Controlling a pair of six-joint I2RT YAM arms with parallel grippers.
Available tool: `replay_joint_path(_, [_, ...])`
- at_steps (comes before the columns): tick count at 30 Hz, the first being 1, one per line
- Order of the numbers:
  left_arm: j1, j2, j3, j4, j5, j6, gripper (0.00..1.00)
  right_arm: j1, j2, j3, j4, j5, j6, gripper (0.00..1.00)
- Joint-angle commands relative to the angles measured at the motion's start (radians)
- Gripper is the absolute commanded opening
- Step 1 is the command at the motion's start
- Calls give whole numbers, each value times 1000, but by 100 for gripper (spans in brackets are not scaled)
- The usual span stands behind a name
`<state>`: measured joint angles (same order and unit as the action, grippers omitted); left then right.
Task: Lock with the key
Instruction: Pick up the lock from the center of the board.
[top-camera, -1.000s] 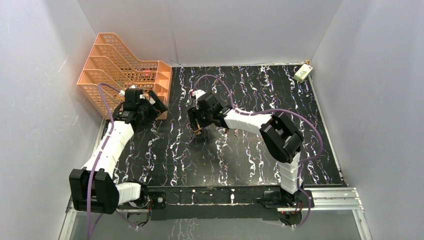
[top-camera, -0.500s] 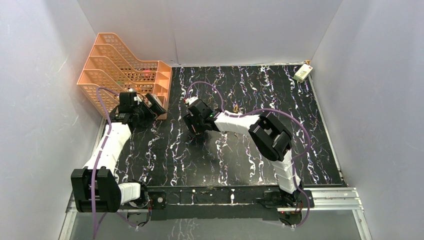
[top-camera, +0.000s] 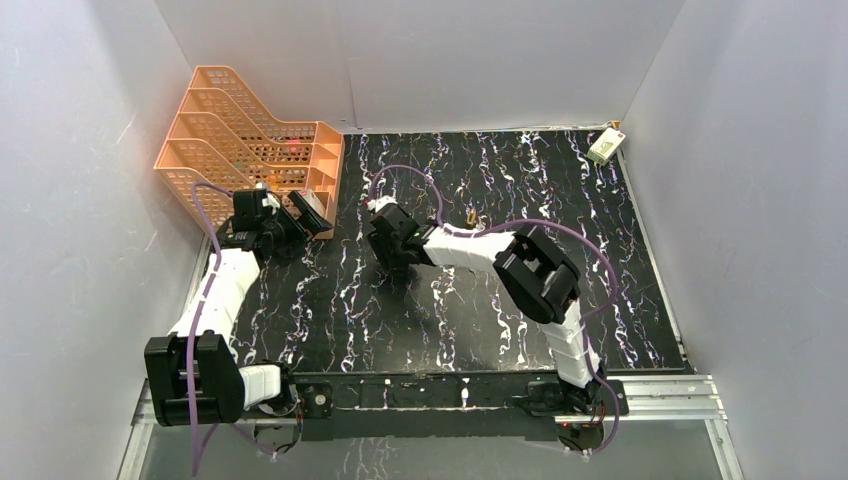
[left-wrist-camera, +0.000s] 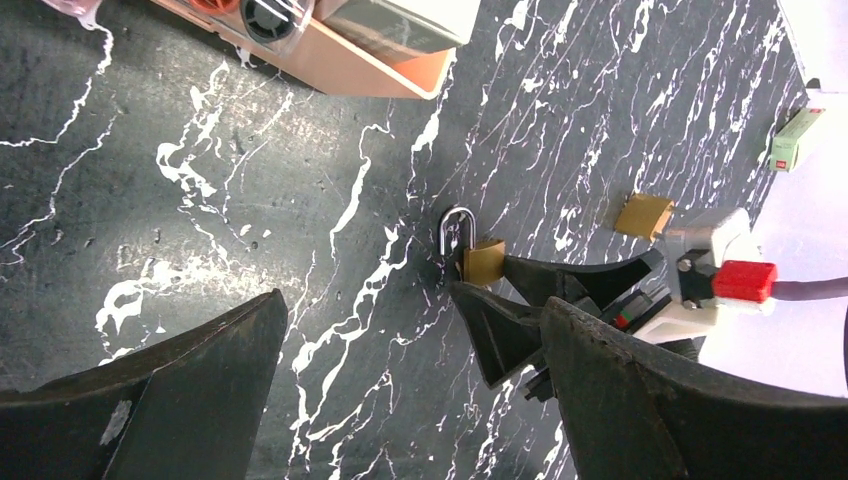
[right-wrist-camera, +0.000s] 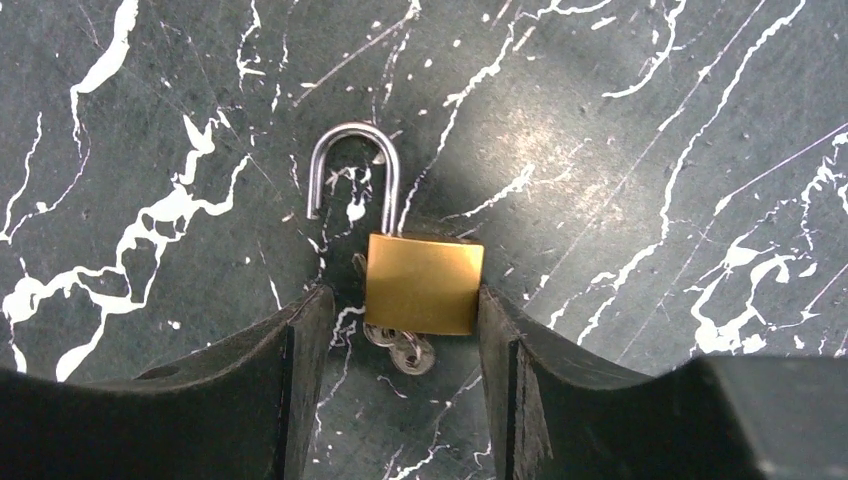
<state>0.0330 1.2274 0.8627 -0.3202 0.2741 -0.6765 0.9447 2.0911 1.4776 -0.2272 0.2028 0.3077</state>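
Straddling the padlock (right-wrist-camera: 423, 283) on the tabletop (right-wrist-camera: 650, 120), my right gripper (right-wrist-camera: 400, 305) stands spread, one finger touching the brass. Only its wrist camera shows the key (right-wrist-camera: 405, 352) under the body. Farther off, my left gripper (left-wrist-camera: 410, 305) gapes wide.

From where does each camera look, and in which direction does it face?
Top external: high behind the robot, looking down on the table; left arm and right arm show whole.
Left wrist: on the left arm, facing down at the table; its open left claw frames the view.
Right wrist: close above the padlock, facing down at a slant; the right claw flanks it.
Shared: both wrist views show the padlock.
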Motion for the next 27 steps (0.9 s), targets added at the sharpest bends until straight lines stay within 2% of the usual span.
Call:
replay_joint_path(1, [8,-11,-5,12,61,7,98,57,53,84,-73,114,-12,61])
replay_joint_path(3, [10,-14,-7,14,62,10,98,67,65,96,-87,147,-24,56])
replay_joint_path(4, [9,-15,-8,14,63,12,98,70,69,97,-92,151,-26,51])
replay_joint_path(6, [11,-17,-11,17,71,17,98,70,66,90,-98,151,-28,37])
replay_joint_path(10, [13,-26,-28,45,107,36,98,70,28,49,-64,130,-34,17])
replay_joint_path(11, [13,-27,-32,51,117,43,98,70,16,41,-57,125,-39,4])
replay_joint_path(12, [13,-29,-35,54,131,51,98,67,-1,33,-50,107,-51,0])
replay_joint_path(15, [15,-36,-39,71,188,82,98,45,-91,-29,26,-55,-121,0])
replay_joint_path(19, [15,-63,-63,159,347,109,98,-47,-254,-176,156,-485,-179,0])
replay_joint_path(23, [14,-78,-126,391,641,52,87,-176,-360,-244,212,-862,-158,0])
replay_joint_path(27, [11,-36,-202,709,888,-122,70,-228,-413,-251,184,-1051,-169,0])
